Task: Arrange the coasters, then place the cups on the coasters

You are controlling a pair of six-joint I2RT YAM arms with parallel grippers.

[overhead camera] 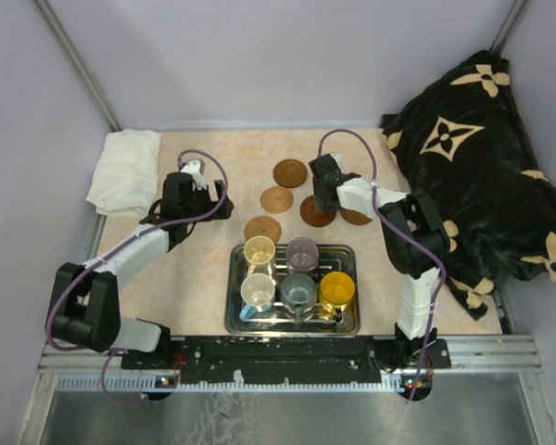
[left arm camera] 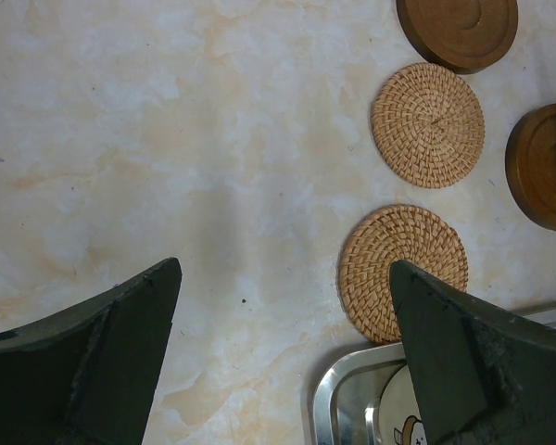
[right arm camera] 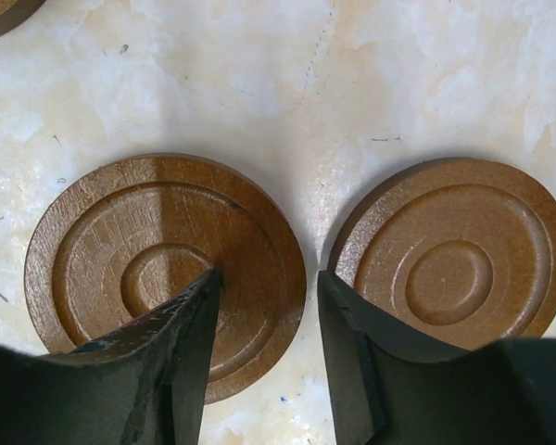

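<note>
Five coasters lie on the table beyond the tray: a dark wooden one (overhead camera: pixel 290 172), two woven ones (overhead camera: pixel 276 198) (overhead camera: pixel 262 228), and two dark wooden ones (overhead camera: pixel 317 211) (overhead camera: pixel 357 217) under my right gripper (overhead camera: pixel 321 197). In the right wrist view the right gripper (right arm camera: pixel 269 275) stands open, one finger over the left disc (right arm camera: pixel 157 269), the other at the edge of the right disc (right arm camera: pixel 454 255), gripping nothing. My left gripper (left arm camera: pixel 285 269) hangs wide open above bare table beside a woven coaster (left arm camera: pixel 403 269). The cups, cream (overhead camera: pixel 259 250), purple (overhead camera: pixel 302 252), white (overhead camera: pixel 257 290), grey (overhead camera: pixel 297 291) and orange-yellow (overhead camera: pixel 336 289), stand in the tray.
The metal tray (overhead camera: pixel 352 324) sits near the front edge between the arm bases; its corner (left arm camera: pixel 338 399) shows under the left gripper. A white cloth (overhead camera: pixel 125 171) lies at the back left. A black patterned blanket (overhead camera: pixel 482 176) fills the right side.
</note>
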